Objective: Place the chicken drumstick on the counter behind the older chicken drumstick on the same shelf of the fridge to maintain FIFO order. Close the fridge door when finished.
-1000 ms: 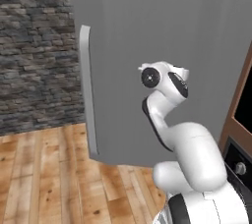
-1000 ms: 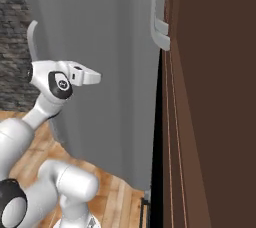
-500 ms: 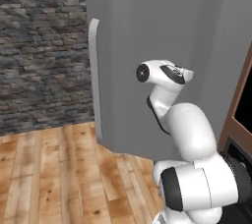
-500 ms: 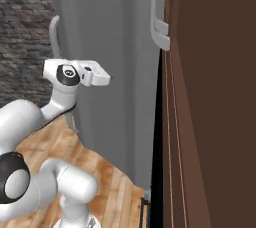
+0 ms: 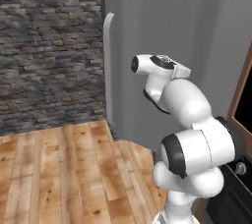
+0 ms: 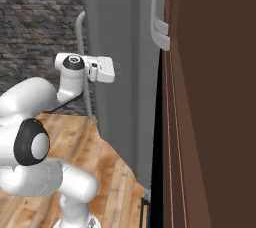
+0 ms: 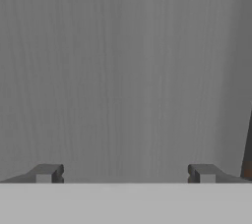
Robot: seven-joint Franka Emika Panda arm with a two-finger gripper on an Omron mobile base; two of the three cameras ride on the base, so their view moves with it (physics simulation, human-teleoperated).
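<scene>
Closing step, by the look of it: your fingers [image 7: 125, 174] face the tall flat grey fridge door [image 7: 123, 70], spread wide, holding nothing; door still well open; push on squarely toward the fridge.

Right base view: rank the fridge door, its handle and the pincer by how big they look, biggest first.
1. Fridge door, which covers the most picture.
2. Handle, a long thin bar.
3. Pincer, the smallest, though it sits nearer the camera, so this shows apparent size only.
</scene>
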